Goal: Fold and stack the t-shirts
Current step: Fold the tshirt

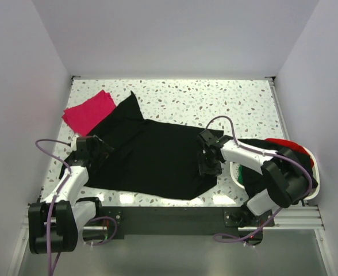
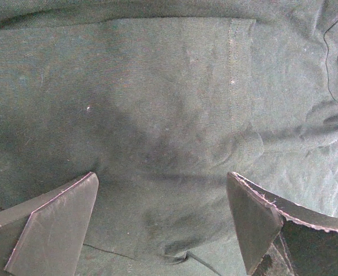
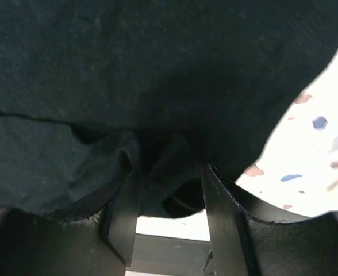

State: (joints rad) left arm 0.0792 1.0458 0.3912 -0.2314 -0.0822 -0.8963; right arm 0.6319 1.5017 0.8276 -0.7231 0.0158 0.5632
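Note:
A large black t-shirt (image 1: 157, 158) lies spread across the middle of the table. A magenta-pink t-shirt (image 1: 88, 112), folded to a small rectangle, lies at the back left, touching the black shirt's sleeve. My left gripper (image 1: 94, 150) is open low over the black shirt's left side, and its wrist view shows only flat black cloth (image 2: 157, 103) between wide-apart fingers (image 2: 60, 224). My right gripper (image 1: 207, 165) is at the shirt's right edge, with a bunched fold of black cloth (image 3: 157, 155) between its closing fingers (image 3: 221, 213).
A white basket (image 1: 312, 160) at the right holds more shirts, a red one (image 1: 281, 142) at the back and dark cloth (image 1: 252, 175) in front. The speckled tabletop (image 1: 215, 100) is bare behind the shirt. White walls close in on three sides.

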